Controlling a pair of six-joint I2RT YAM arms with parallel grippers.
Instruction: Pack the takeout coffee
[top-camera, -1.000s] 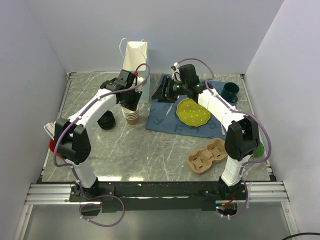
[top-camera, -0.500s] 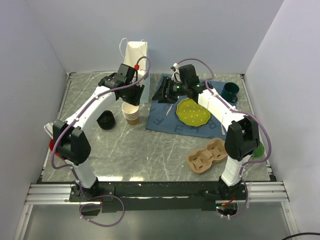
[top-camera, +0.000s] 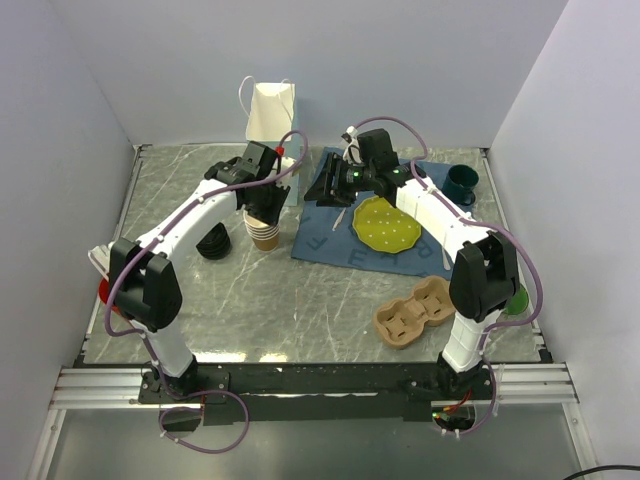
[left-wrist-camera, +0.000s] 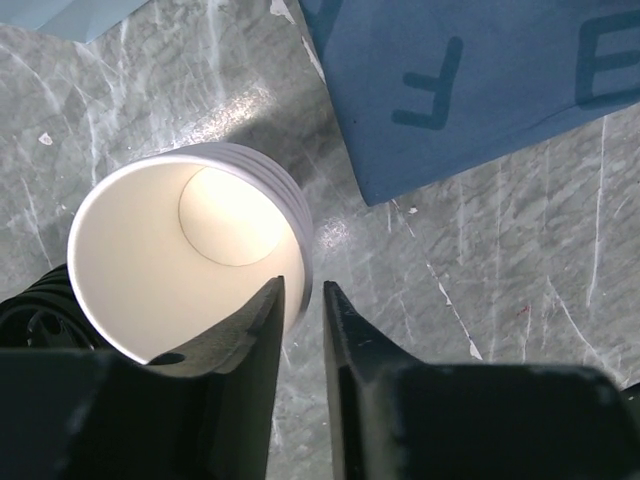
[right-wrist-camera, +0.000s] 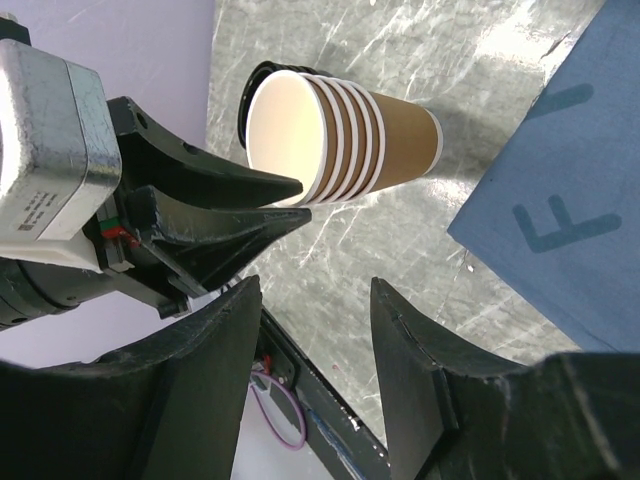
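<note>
The takeout coffee is out of view; no lidded cup shows. A stack of lidless brown paper cups (top-camera: 265, 236) (left-wrist-camera: 190, 255) (right-wrist-camera: 340, 135) stands upright left of the blue cloth (top-camera: 345, 240). My left gripper (top-camera: 262, 205) (left-wrist-camera: 300, 290) points down at the stack. Its jaws are narrowly apart and straddle the top cup's rim, one finger inside, one outside, with marble showing in the gap. My right gripper (top-camera: 322, 187) (right-wrist-camera: 315, 290) hovers open and empty over the cloth's left edge, facing the stack.
A white paper bag (top-camera: 270, 112) stands at the back. Black lids (top-camera: 212, 243) are piled left of the cups. A yellow-green plate (top-camera: 386, 224) lies on the cloth, a dark green mug (top-camera: 461, 183) at its far right. A cardboard cup carrier (top-camera: 413, 313) sits front right.
My left gripper rose above the cup stack half a second ago and has come back down onto its rim. The right arm has not moved.
</note>
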